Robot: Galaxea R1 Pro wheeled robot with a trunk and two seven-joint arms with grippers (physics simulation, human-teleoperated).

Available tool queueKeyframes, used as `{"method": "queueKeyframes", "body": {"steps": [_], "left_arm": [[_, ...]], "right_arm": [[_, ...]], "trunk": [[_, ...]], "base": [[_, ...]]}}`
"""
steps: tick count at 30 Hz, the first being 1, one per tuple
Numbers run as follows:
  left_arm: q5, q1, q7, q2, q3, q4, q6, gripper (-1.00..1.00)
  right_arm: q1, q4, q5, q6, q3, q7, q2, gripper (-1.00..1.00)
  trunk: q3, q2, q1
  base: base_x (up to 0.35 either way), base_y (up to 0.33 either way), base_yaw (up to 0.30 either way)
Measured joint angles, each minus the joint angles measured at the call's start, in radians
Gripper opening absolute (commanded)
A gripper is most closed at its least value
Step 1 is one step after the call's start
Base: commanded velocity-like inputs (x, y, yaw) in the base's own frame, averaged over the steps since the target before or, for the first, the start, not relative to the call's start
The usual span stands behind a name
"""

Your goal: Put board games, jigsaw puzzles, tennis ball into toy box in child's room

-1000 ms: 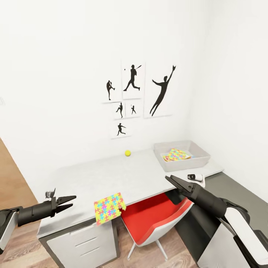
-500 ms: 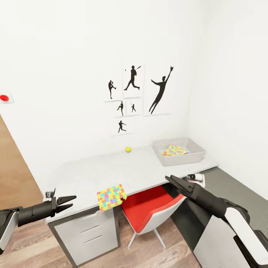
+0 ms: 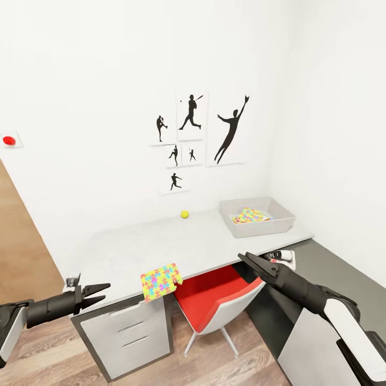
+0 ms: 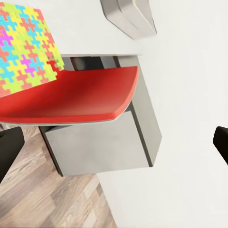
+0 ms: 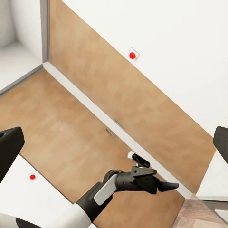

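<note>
Approach work looks like the step in hand: the robot is facing the table [image 3: 214, 244] from a little way off, and neither tool is carrying anything. From the head view, the left tool [image 3: 96, 294] is hanging out in front of the drawer unit [image 3: 126, 335] with its fingers a little apart, and the right tool [image 3: 247, 260] is pointing forward above the red chair [image 3: 214, 305]; whether its jaws are parted I cannot tell. One jigsaw puzzle [image 3: 160, 280] is lying at the table's near edge, partly overhanging it. The tennis ball [image 3: 184, 214] is sitting near the wall, and the toy box [image 3: 279, 222] at the table's right end is already holding a second jigsaw sheet [image 3: 250, 216]. I judge the overhanging puzzle the likely next pick, which calls for closing in and bringing a tool level with its free edge. The wall prints [image 3: 201, 134] are showing baseball silhouettes, no writing.

From the left wrist view, the puzzle is sitting above the red seat, the fingertips standing wide apart.

From the right wrist view, the left arm is reaching in front of brown wooden doors, fingertips wide apart. No lettering is legible anywhere.
</note>
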Motion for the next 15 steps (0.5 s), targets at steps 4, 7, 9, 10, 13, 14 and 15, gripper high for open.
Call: {"method": "queueKeyframes", "body": {"steps": [4, 7, 9, 10, 13, 14, 15], "left_arm": [[0.000, -0.001, 0.003, -0.009, -0.001, 0.013, -0.002, 1.00], [0.000, -0.001, 0.011, -0.015, -0.001, 0.029, -0.002, 1.00], [0.000, -0.002, 0.017, -0.017, 0.000, 0.041, -0.002, 1.00], [0.000, -0.003, 0.024, -0.017, 0.000, 0.054, -0.002, 1.00], [0.000, -0.005, 0.049, -0.018, 0.001, 0.108, -0.004, 1.00], [0.000, -0.005, 0.054, -0.018, 0.001, 0.121, -0.004, 1.00], [0.000, -0.006, 0.061, -0.018, 0.002, 0.133, -0.005, 1.00]], "right_arm": [[0.000, 0.000, 0.001, 0.001, 0.000, 0.000, -0.002, 1.00], [0.000, 0.000, 0.001, 0.000, -0.001, -0.001, -0.002, 1.00], [0.000, 0.001, 0.001, 0.000, -0.006, -0.001, -0.003, 1.00], [0.000, 0.002, 0.001, 0.001, -0.015, -0.002, -0.005, 1.00], [0.004, 0.003, 0.001, 0.004, -0.042, -0.002, -0.017, 1.00], [0.007, 0.003, 0.001, 0.005, -0.046, -0.003, -0.020, 1.00], [0.010, 0.003, 0.001, 0.005, -0.050, -0.002, -0.024, 1.00]], "trunk": [[-0.003, -0.007, 0.004], [-0.013, -0.028, 0.015], [-0.019, -0.042, 0.023], [-0.022, -0.049, 0.027], [-0.031, -0.070, 0.038], [-0.035, -0.077, 0.042], [-0.038, -0.084, 0.046]], "base": [[0.000, 0.000, 0.000], [0.000, 0.000, 0.000], [0.000, 0.000, 0.000], [0.000, 0.000, 0.000], [0.000, 0.000, 0.000], [0.000, 0.000, 0.000], [0.000, 0.000, 0.000]]}}
